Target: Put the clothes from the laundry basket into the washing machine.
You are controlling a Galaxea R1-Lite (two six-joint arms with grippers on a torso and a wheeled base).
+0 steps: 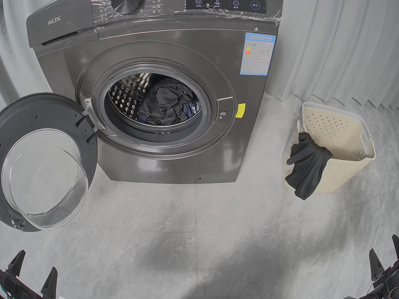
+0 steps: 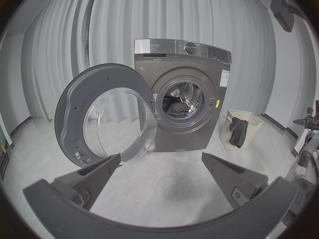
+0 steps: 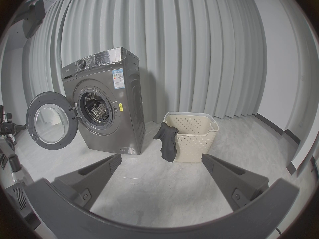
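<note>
Next, go for the black garment [image 1: 309,167] draped over the cream laundry basket [image 1: 353,146] rim, on the side facing the washing machine [image 1: 166,38]. Use the right gripper [image 3: 161,156], spread wide and empty; pinch the bunched fold atop the rim, not the hanging tail, and lift straight up before swinging across. Park the left gripper [image 2: 160,156], equally wide and empty, low and away from the open door [image 1: 41,109] on the left. Carry over bare floor [image 1: 208,229] to the drum [image 1: 124,100], already holding dark clothes [image 1: 166,102].
</note>
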